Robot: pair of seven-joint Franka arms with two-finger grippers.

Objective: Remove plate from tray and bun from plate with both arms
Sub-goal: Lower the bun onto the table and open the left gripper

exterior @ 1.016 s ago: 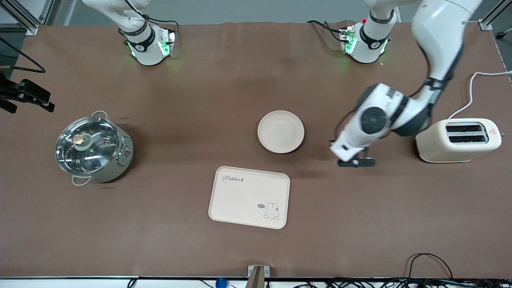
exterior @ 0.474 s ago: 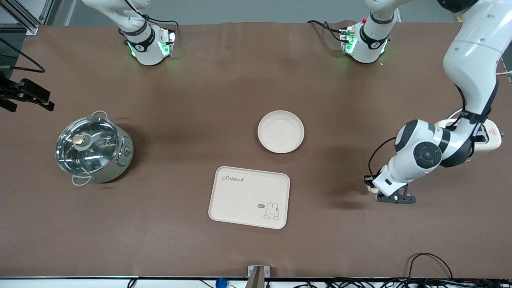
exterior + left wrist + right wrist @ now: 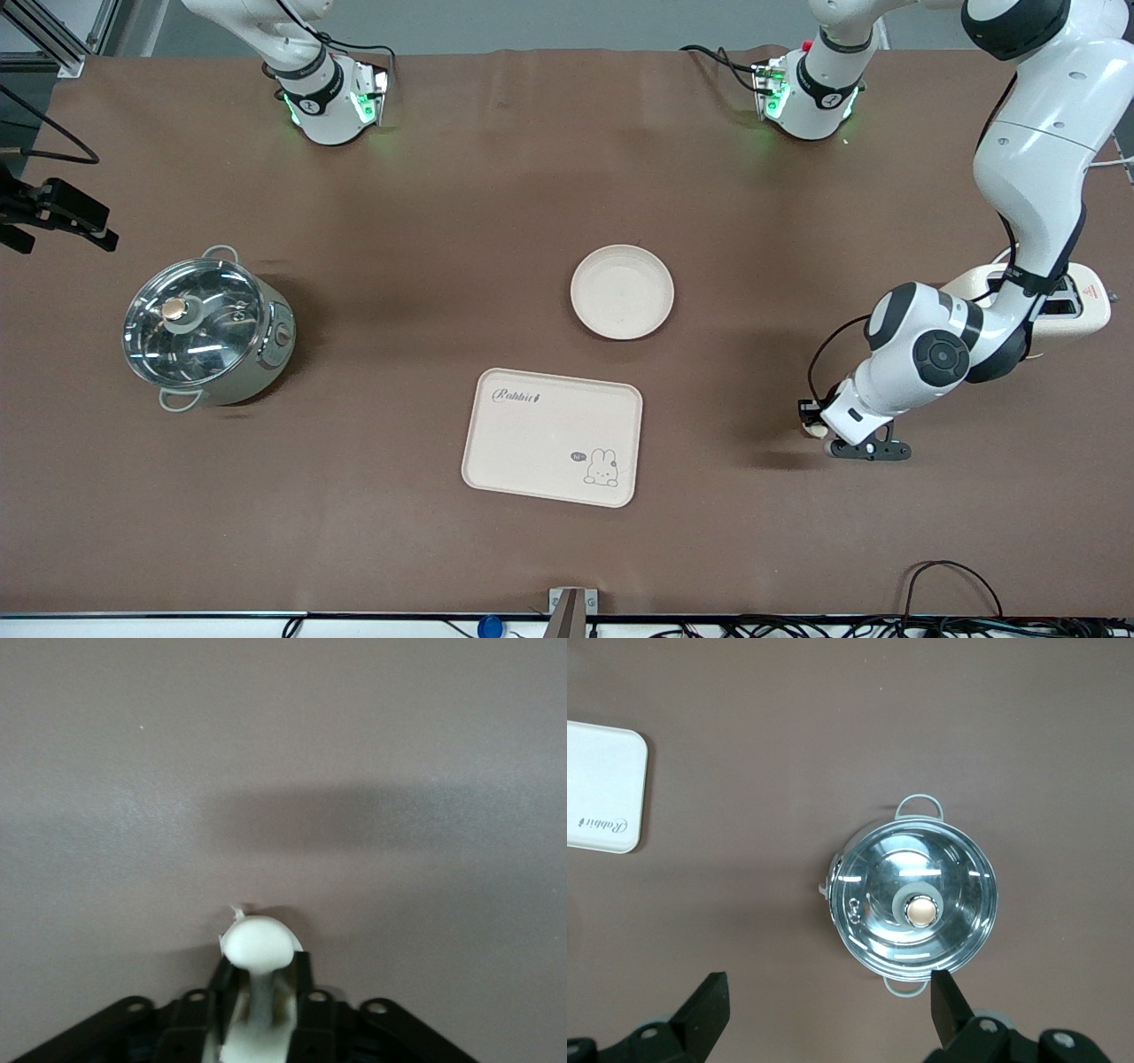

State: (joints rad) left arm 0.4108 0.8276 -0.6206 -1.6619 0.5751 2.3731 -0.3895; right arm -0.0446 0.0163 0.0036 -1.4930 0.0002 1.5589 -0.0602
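Note:
My left gripper (image 3: pixel 817 431) is low over the bare table, toward the left arm's end and nearer the front camera than the toaster. It is opening around the bun (image 3: pixel 810 431), a small pale cream lump. In the left wrist view the bun (image 3: pixel 257 943) bulges out between the fingers of my left gripper (image 3: pixel 261 968), close above the brown cloth. The plate (image 3: pixel 622 291) lies empty mid-table, just farther from the camera than the tray. My right gripper (image 3: pixel 828 1010) is open and empty, high over the table by the pot (image 3: pixel 914 908); it is at the left edge of the front view.
A cream rabbit tray (image 3: pixel 552 437) lies nearer the camera than the plate. A steel pot with glass lid (image 3: pixel 206 326) stands toward the right arm's end. A cream toaster (image 3: pixel 1076 306) stands partly hidden under the left arm.
The left arm swung from beside the plate toward its own end of the table and nearer the camera, then settled low. The plate, tray and pot have not moved.

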